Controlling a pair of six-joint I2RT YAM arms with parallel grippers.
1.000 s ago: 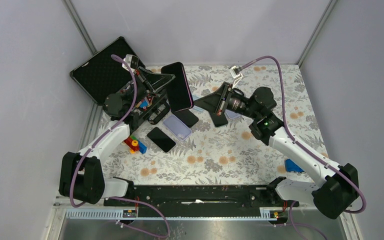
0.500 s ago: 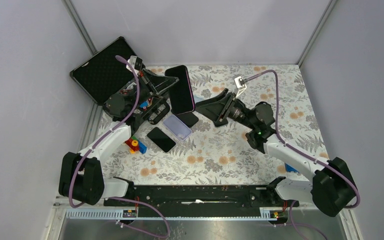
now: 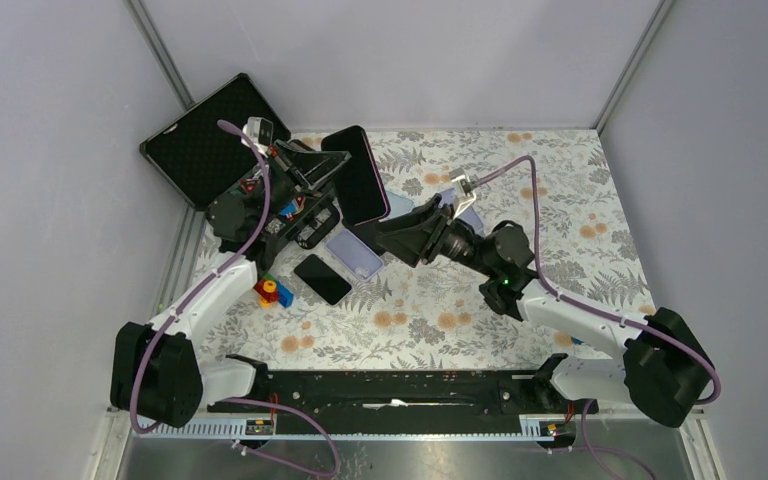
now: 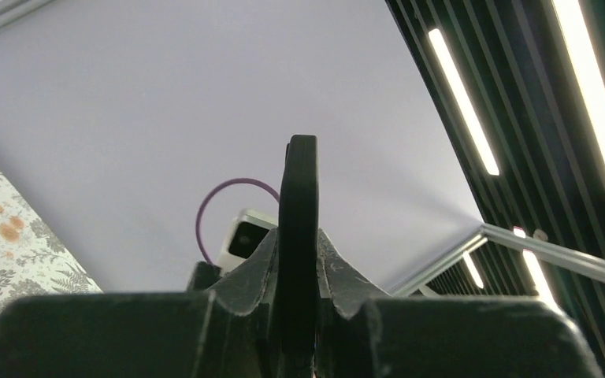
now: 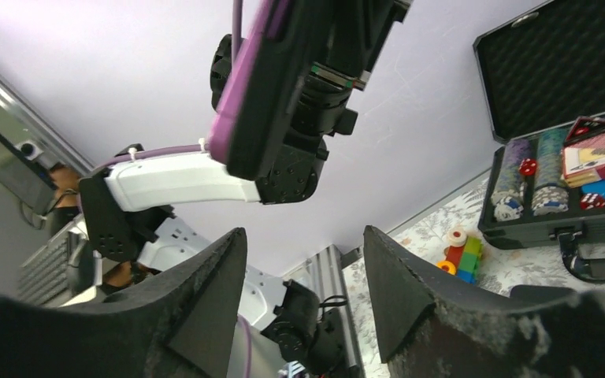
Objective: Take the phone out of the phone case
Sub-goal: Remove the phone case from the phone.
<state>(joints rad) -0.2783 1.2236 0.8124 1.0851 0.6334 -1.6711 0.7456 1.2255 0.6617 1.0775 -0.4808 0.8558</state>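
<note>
A black phone (image 3: 357, 176) sits in a magenta phone case (image 5: 242, 88) and is held up on edge above the back left of the table. My left gripper (image 3: 312, 172) is shut on it; in the left wrist view the phone's dark edge (image 4: 298, 197) rises straight out between the closed fingers of the left gripper (image 4: 298, 264). My right gripper (image 3: 388, 232) stands open just below and right of the phone, not touching it. In the right wrist view the cased phone hangs above the spread fingers of the right gripper (image 5: 303, 240), with nothing between them.
An open black case (image 3: 198, 142) with poker chips and cards (image 5: 555, 169) stands at the back left. On the floral cloth lie a lavender phone (image 3: 354, 254), two black phones (image 3: 322, 279) (image 3: 373, 237) and a coloured toy block (image 3: 271, 291).
My right gripper has opened and moved slightly left and down, from beside the phone to just below and right of it. The left gripper keeps hold of the phone, nearly still.
</note>
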